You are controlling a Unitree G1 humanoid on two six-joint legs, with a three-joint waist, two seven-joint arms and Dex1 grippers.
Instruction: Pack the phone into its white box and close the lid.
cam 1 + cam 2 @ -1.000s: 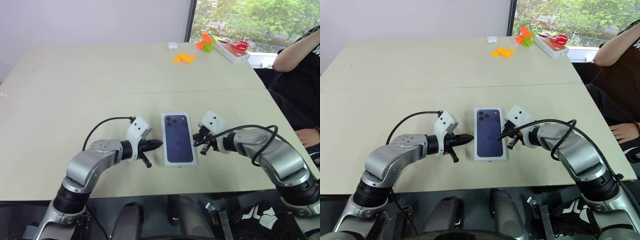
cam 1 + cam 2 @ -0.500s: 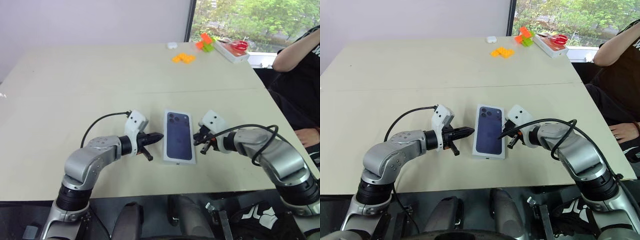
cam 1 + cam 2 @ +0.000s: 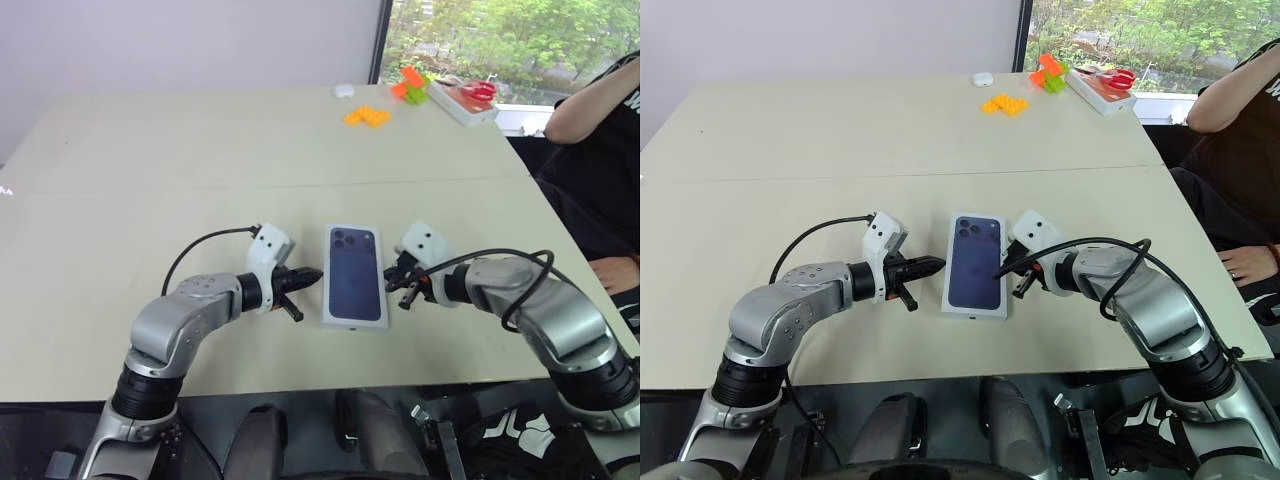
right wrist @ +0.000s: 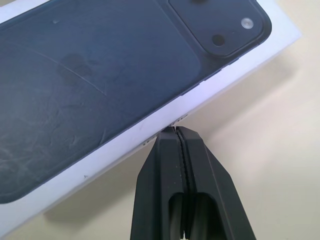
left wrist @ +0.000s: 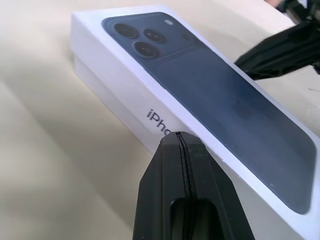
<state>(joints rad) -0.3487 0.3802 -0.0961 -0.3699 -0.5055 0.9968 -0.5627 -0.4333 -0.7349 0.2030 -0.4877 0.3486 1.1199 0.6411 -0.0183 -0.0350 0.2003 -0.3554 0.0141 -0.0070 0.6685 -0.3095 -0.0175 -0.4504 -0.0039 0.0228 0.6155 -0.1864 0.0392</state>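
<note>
Now the lid, printed with a dark phone picture, sits on the white box, which lies flat near the worktop's near edge. Left tool, fingers pressed together, points at the box's nine o'clock side; right tool, fingers likewise together, touches its three o'clock side. Orange blocks lie far off toward twelve o'clock.

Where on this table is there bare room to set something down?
The wide stretch of table beyond the closed lid, up to the orange blocks, is bare, as is the table's left side. It is crowded at the near edge, where the left hand and right hand flank the lid, and at the far right corner.
</note>
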